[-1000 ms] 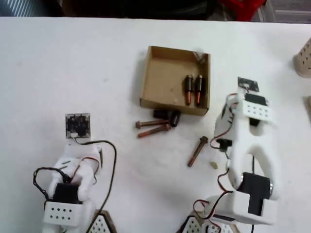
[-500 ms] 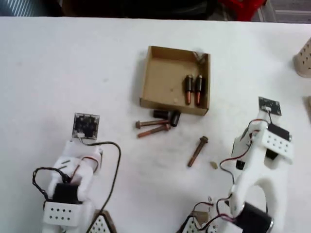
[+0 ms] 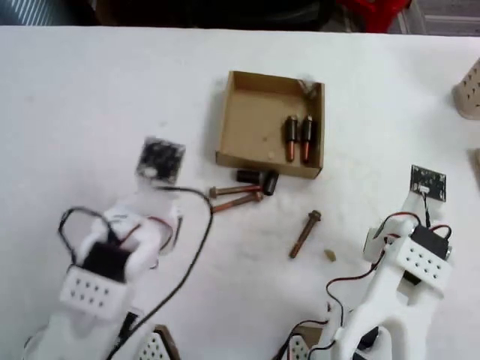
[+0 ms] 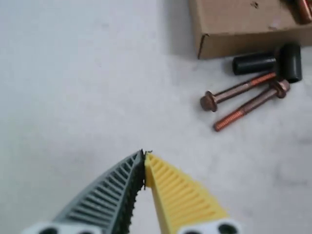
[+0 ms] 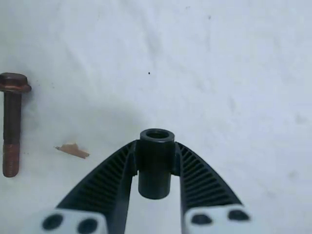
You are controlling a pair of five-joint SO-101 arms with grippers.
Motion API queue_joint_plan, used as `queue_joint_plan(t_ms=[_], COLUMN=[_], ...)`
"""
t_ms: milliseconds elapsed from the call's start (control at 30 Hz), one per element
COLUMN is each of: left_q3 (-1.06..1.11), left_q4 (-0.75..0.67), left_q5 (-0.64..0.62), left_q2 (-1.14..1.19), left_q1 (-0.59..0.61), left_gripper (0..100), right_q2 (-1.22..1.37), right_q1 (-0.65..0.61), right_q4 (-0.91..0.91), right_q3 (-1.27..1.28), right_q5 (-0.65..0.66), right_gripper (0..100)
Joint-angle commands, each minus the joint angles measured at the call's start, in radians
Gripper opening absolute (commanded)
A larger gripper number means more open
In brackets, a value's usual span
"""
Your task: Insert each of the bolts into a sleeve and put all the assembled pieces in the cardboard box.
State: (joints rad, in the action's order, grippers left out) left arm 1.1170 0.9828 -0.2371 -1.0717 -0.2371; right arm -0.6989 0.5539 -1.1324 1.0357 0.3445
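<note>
The right gripper (image 5: 156,145) is pinching a black sleeve (image 5: 156,168), and the sleeve's open end is poking out past the tips. A loose bolt (image 5: 11,124) is lying nearby. The left gripper (image 4: 145,157) is hanging over the table (image 4: 73,73) with its jaws pressed together and nothing in them. Two bolts (image 4: 237,91) and two more sleeves (image 4: 253,63) are lying ahead of it, beside the cardboard box (image 4: 243,29).

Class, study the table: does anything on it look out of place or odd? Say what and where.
A small tan scrap lies on the table beside the lone bolt, apart from it. It is no part of the assembly and looks like a torn bit of cardboard. Nothing else stands out.
</note>
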Motion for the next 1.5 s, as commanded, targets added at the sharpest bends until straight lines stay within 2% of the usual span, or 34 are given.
queue_joint_plan(t_ms=[0,167,300,567,633,767,867,1267,1467], left_q3=[-0.218,-0.359,-0.420,-0.563,-0.608,-0.678,-0.707,-1.014,-1.106], left_q4=[-0.005,-0.032,-0.104,-0.242,-0.255,-0.259,-0.261,-0.253,-0.219], left_q5=[-0.018,-0.137,-0.180,-0.170,-0.158,-0.160,-0.161,-0.153,-0.161], left_q2=[0.309,0.495,0.618,0.889,0.951,1.050,1.115,1.498,1.573], left_q1=[-0.150,-0.328,-0.432,-0.493,-0.519,-0.576,-0.590,-0.587,-0.585], left_gripper=[3,3,3,3,7,21,27,27,27], right_q2=[-0.019,-0.019,-0.019,-0.019,-0.019,-0.019,-0.019,-0.019,-0.019], right_q1=[0.033,0.091,0.101,0.097,0.099,0.099,0.096,0.090,0.090], right_q4=[0.031,0.084,0.088,0.088,0.088,0.088,0.088,0.088,0.088], right_q3=[0.005,0.034,0.040,0.046,0.046,0.046,0.046,0.048,0.048], right_q5=[0.038,0.038,0.048,0.089,0.089,0.091,0.092,0.094,0.094], right_gripper=[2.1,2.1,2.1,2.1,2.1,2.1,2.1,2.1,2.1])
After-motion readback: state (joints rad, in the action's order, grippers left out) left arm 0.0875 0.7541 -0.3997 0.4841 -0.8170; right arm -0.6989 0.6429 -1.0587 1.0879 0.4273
